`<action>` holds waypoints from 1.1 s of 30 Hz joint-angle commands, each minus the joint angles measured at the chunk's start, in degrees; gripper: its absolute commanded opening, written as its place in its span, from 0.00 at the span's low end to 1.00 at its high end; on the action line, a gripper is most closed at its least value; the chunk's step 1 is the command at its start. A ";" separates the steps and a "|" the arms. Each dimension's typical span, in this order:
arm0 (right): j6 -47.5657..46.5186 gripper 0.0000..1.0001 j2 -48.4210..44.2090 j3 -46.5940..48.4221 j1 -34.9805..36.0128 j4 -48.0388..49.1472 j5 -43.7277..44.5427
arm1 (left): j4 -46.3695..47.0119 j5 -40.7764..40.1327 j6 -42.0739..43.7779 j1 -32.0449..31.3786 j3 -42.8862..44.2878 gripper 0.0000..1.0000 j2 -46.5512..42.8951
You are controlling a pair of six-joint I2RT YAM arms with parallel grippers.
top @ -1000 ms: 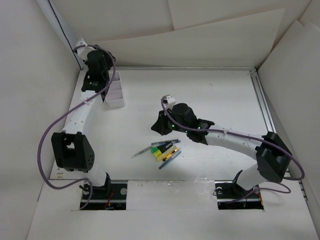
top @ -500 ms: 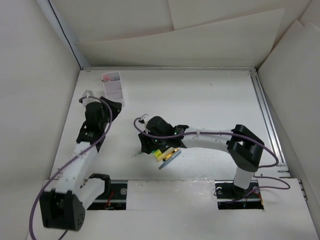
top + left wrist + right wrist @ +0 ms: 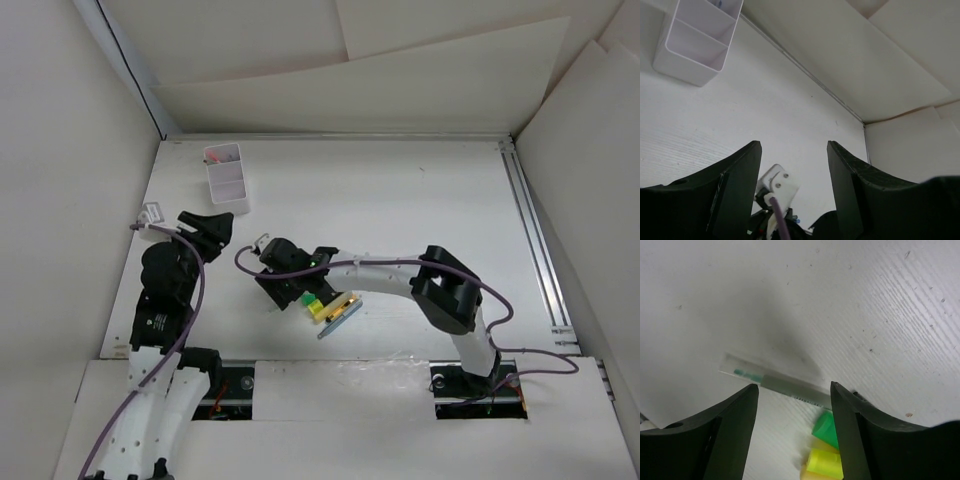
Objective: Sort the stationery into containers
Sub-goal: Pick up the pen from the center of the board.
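The stationery (image 3: 332, 310) lies in a small pile at the near middle of the table: yellow and green highlighters and thin pens. My right gripper (image 3: 283, 298) hangs low over the pile's left end, open. In the right wrist view the gripper (image 3: 794, 387) straddles a clear grey pen with teal ink (image 3: 775, 382). A green cap (image 3: 826, 429) and a yellow highlighter (image 3: 825, 462) lie just beside the right finger. The white divided container (image 3: 227, 180) stands at the far left with something red in its far compartment. My left gripper (image 3: 207, 222) is open and empty, a short way in front of the container (image 3: 695, 42).
White walls close in the table on the left, back and right. A metal rail (image 3: 530, 235) runs along the right side. The right arm's white camera bracket (image 3: 777, 182) shows between the left fingers, beyond them.
The left arm has pulled back from the container toward the near left and its jaws have widened. The right gripper has swung left and down over the pile's left end and opened.
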 commanded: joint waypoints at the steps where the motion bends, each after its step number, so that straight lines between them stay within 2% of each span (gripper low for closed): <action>1: -3.14 0.66 2.45 5.01 1.36 -6.45 4.19 | 0.79 0.13 2.48 0.08 4.62 0.52 -0.49; 15: -5.78 0.65 5.62 7.57 1.89 -10.51 4.19 | 2.72 0.04 3.63 -0.44 7.43 0.56 1.26; 20: -6.92 0.53 5.62 7.04 1.89 -5.51 2.62 | 3.34 0.65 3.11 -0.44 6.91 0.56 2.40; 21: -7.44 0.46 5.62 6.52 1.89 -4.80 2.61 | 3.34 0.65 3.11 -0.44 6.90 0.56 2.41; 23: -7.45 0.41 6.14 6.51 1.89 -3.13 2.61 | 3.34 0.65 3.11 -0.44 6.90 0.56 2.41; 24: -7.45 0.34 6.14 6.51 1.89 -3.13 2.61 | 2.73 0.65 3.11 -0.44 6.90 0.56 2.41; 30: -8.06 0.13 6.14 5.98 -0.12 1.44 0.51 | 3.34 0.13 2.49 -0.44 6.38 0.56 2.41; 31: -8.06 0.05 5.62 5.98 -0.13 2.31 0.50 | 3.95 0.82 2.49 -0.44 6.37 0.56 2.41; 33: -8.06 0.00 5.09 5.37 -1.62 3.99 -0.02 | 3.96 1.61 1.97 -0.44 5.85 0.56 3.11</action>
